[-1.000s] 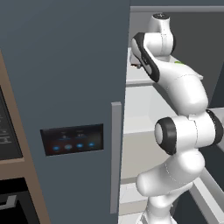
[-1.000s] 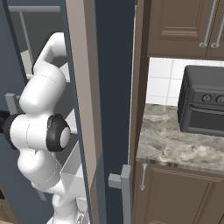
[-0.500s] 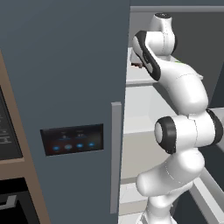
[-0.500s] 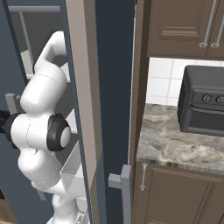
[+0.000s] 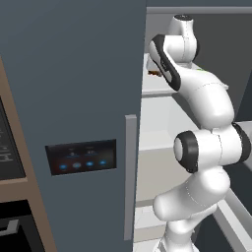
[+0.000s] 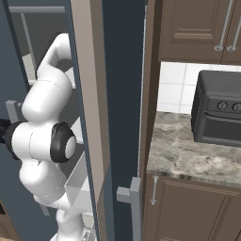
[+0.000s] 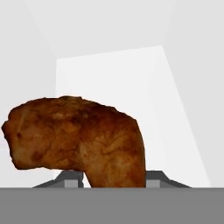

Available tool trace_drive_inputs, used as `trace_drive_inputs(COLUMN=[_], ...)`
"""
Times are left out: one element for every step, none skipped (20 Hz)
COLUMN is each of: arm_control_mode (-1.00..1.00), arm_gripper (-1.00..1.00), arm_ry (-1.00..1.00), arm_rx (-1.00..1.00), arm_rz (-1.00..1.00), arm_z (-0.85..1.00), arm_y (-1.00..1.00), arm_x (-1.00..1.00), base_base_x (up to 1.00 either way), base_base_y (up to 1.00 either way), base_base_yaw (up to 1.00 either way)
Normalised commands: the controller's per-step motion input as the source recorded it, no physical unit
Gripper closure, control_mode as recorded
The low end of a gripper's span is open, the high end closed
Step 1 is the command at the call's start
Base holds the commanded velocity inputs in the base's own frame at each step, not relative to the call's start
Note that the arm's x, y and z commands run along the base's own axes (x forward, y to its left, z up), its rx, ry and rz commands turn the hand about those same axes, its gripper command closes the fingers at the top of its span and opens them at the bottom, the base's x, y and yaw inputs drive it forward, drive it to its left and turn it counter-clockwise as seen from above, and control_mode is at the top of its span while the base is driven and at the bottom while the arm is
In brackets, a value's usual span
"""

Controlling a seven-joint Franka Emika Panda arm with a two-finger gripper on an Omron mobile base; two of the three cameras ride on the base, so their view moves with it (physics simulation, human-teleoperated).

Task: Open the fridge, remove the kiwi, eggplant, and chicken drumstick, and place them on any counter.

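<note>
The slate-blue fridge [image 5: 74, 74] has its left door closed and its right door [image 6: 89, 94] swung open, and my arm reaches in over an upper white shelf [image 5: 157, 91]. The reddish-brown chicken drumstick [image 7: 78, 135] looms close in the hand view, thick end to the left. My gripper [image 7: 113, 178] has its fingertips [image 7: 70, 178] pressed against both sides of the lower part. From the left base view the drumstick [image 5: 154, 74] peeks out under the gripper [image 5: 152, 71]. The kiwi and the eggplant are hidden. The marbled counter [image 6: 188, 155] lies right of the fridge.
A black toaster oven [image 6: 219, 113] stands on the counter under brown wall cabinets [image 6: 197, 28]. The open door's bin [image 6: 80, 183] juts out beside my arm. The closed door carries a grey handle [image 5: 130, 172] and a blue-lit panel [image 5: 81, 156]. A black wall oven [image 5: 10, 162] sits at the left.
The arm holds its place inside the fridge. The jaws have drawn in onto the drumstick.
</note>
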Motion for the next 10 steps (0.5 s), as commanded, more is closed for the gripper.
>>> trace_drive_inputs(arm_control_mode=[-1.00,-1.00,-1.00,-1.00,-1.00,-1.00,-1.00,-1.00,-1.00,-1.00], arm_gripper=[1.00,1.00,1.00,1.00,1.00,1.00,1.00,1.00,1.00,1.00], arm_ry=[0.00,0.00,0.00,0.00,0.00,0.00,0.00,0.00,0.00,0.00], arm_rx=[0.00,0.00,0.00,0.00,0.00,0.00,0.00,0.00,0.00,0.00], arm_rz=[0.00,0.00,0.00,0.00,0.00,0.00,0.00,0.00,0.00,0.00], arm_z=[0.00,0.00,-0.09,-0.14,-0.19,-0.27,-0.27,-0.29,-0.23,-0.22], arm_y=[0.00,0.00,0.00,0.00,0.00,0.00,0.00,0.00,0.04,0.12], arm_x=[0.00,-0.11,-0.20,-0.29,-0.38,-0.44,-0.59,-0.56,-0.64,-0.61], base_base_x=[0.00,0.00,0.00,0.00,0.00,0.00,0.00,0.00,0.00,0.00], base_base_y=[0.00,0.00,0.00,0.00,0.00,0.00,0.00,0.00,0.00,0.00], base_base_yaw=[0.00,0.00,0.00,0.00,0.00,0.00,0.00,0.00,0.00,0.00])
